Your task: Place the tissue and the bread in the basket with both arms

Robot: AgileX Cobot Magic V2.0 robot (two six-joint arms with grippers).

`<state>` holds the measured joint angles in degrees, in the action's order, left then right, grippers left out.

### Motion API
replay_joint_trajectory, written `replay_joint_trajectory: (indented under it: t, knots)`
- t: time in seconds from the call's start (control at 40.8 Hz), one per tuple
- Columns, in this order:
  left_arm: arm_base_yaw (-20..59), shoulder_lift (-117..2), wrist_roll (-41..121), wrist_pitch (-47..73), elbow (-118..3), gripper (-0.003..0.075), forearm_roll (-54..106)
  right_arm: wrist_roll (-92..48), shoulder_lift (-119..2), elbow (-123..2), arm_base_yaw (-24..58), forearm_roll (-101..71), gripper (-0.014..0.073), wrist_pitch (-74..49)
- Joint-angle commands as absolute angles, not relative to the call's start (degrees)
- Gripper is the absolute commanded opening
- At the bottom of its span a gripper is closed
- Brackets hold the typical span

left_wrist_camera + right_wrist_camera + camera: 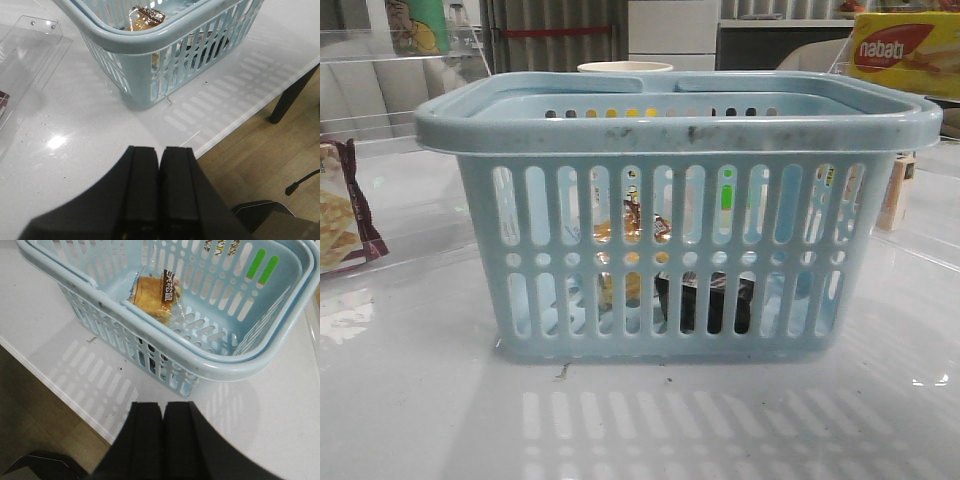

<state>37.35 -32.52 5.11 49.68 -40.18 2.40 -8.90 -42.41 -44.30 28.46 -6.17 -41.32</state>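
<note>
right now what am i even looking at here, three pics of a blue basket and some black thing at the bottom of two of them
This is a two-armed robot at a white table. The front picture comes from a camera looking forward over the table. The other two come from cameras on each arm's wrist, looking down past its tool. The black shapes are those tools: the left tool and the right tool, both shut and holding nothing, back near the table's edge.

The basket is light blue and slotted. Inside lies the bread, a clear packet, and through the slots you can see the dark tissue pack on the bottom. Behind are a yellow nabati box and a cracker packet.
</note>
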Motion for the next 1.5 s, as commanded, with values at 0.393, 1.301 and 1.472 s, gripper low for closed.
replay_joint_trajectory:
  t: [0.393, 1.301, 1.472]
  knots:
    - [15.8, -17.2, 4.6, 22.7, -30.5, 0.0091, 1.6, -9.4, -42.2, -45.8, 28.2, -6.3, 0.0055, -37.8]
    - [0.7, 1.4, 4.6, -6.1, 0.3, 0.0091, 1.6, -9.4, -42.2, -45.8, 28.2, -6.3, 0.0055, -38.1]
    - [0.2, 1.4, 4.6, -5.9, 0.3, 0.0091, 1.6, -9.4, -42.2, -45.8, 28.2, -6.3, 0.0055, -38.2]
